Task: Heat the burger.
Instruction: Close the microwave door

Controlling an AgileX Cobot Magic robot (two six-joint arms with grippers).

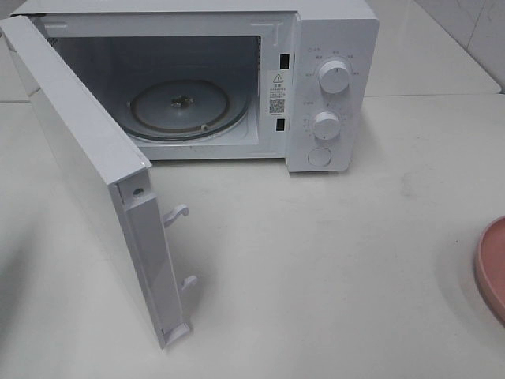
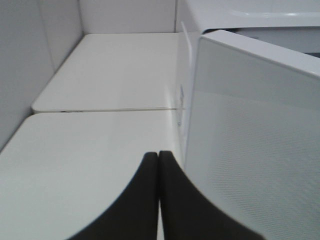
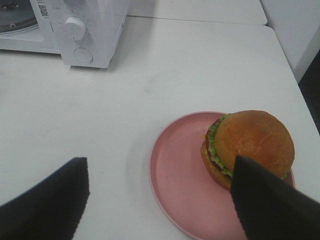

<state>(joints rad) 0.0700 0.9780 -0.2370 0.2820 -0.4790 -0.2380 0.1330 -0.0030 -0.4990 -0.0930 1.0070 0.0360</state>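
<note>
left gripper [image 2: 158,200] — clenched, holding nothing | right gripper [image 3: 160,200] — spread wide, above burger [image 3: 248,146], no contact

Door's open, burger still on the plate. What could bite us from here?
1. The burger sits off-centre on the pink plate, near its far rim; a grab by the open right gripper may shove it off or squash its layers.
2. The microwave door swings out across the table, narrowing the approach to the cavity.
3. The shut left gripper sits close beside the door and could nudge it.
</note>
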